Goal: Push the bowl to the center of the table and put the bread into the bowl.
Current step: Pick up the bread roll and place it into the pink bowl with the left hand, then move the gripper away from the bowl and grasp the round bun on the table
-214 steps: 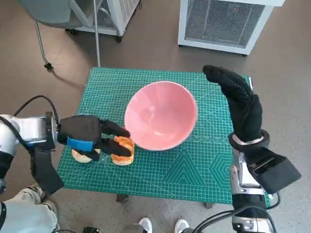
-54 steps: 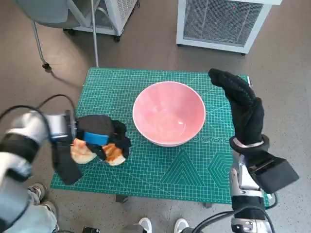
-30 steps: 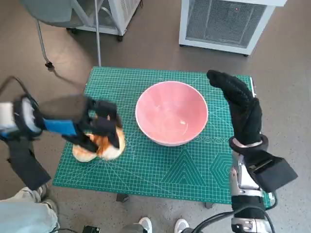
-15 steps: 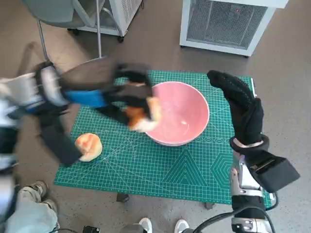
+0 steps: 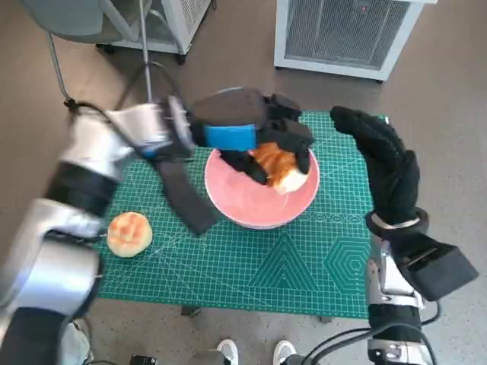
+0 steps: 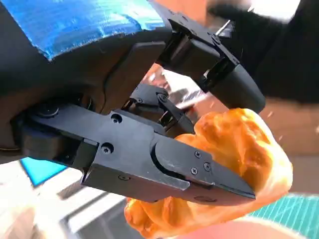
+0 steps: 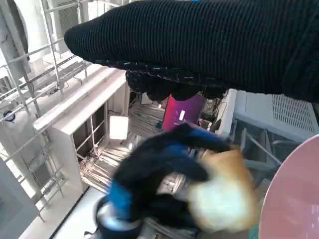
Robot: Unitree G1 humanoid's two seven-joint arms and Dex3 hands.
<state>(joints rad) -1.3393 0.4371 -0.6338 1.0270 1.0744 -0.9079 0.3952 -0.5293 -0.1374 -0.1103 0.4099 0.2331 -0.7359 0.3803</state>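
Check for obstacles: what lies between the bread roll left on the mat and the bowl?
Head view: the left hand's dark wrist strap hangs there; below it, bare green mat.

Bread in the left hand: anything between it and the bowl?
Nothing visible. The left hand holds one bread directly over the pink bowl, whose inside looks bare below it. The right hand stands beside the bowl, off the path. A second bread lies on the mat.

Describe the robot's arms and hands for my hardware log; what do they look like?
The left hand is black, jointed plastic and metal with visible screws, blue tape over its back, on a pale silver forearm trailing a black cable. The right hand wears a black knitted glove, a pale band at the wrist above a black boxy module.
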